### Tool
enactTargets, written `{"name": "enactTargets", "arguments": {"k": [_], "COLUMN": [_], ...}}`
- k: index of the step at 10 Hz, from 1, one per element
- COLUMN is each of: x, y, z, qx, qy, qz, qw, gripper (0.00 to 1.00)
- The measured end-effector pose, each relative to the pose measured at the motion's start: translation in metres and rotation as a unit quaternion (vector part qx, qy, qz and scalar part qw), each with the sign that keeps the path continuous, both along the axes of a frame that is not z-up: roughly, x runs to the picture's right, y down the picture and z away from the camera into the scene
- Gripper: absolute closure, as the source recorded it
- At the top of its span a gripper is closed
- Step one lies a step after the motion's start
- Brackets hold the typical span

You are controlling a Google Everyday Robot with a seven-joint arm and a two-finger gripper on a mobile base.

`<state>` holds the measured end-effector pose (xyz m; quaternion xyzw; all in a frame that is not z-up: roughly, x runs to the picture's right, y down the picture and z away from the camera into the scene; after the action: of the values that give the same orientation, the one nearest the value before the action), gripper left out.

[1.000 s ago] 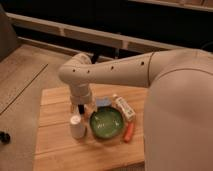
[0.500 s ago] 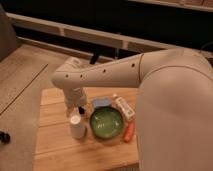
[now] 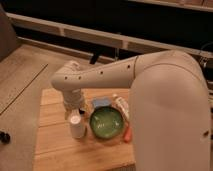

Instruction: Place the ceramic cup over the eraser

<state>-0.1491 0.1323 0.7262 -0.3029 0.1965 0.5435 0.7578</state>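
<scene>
- The small plain white tapered ceramic cup stands on the light wooden table directly beneath the pincer. Its narrow end seems to be uppermost. If so, the mouth already faces down, which is how it must sit to cover something.
- The pincer hangs at the end of the white arm, pointing straight down at the cup. That suits either lifting the cup or lowering it.
- The pincer is partly open. I cannot tell whether it grips the cup, touches it or only hovers over it.
- The small black eraser seems to lie on the table close by the cup, partly hidden by the pincer.
- Right of the pincer sits a round green bowl, close beside the cup.
- Beyond the bowl lie a pale blue flat block and a white rectangular box. All three are clear of the pincer's downward path.
</scene>
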Motion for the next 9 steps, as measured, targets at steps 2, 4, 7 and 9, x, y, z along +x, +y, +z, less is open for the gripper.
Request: {"name": "enactTargets", "arguments": {"k": [2, 4, 7, 9], "x": [-0.012, -0.019, -0.028, -0.028], "y": [0.011, 0.024, 0.038, 0.042], "z": [0.007, 0.015, 0.024, 0.028], "qx": [-0.013, -0.031, -0.054, -0.062], "qy": [-0.016, -0.026, -0.034, -0.032], "qz": [-0.011, -0.022, -0.032, -0.036], "qw": [0.9997, 0.9989, 0.9974, 0.9969], "gripper": [0.35, 0.35, 0.35, 0.38]}}
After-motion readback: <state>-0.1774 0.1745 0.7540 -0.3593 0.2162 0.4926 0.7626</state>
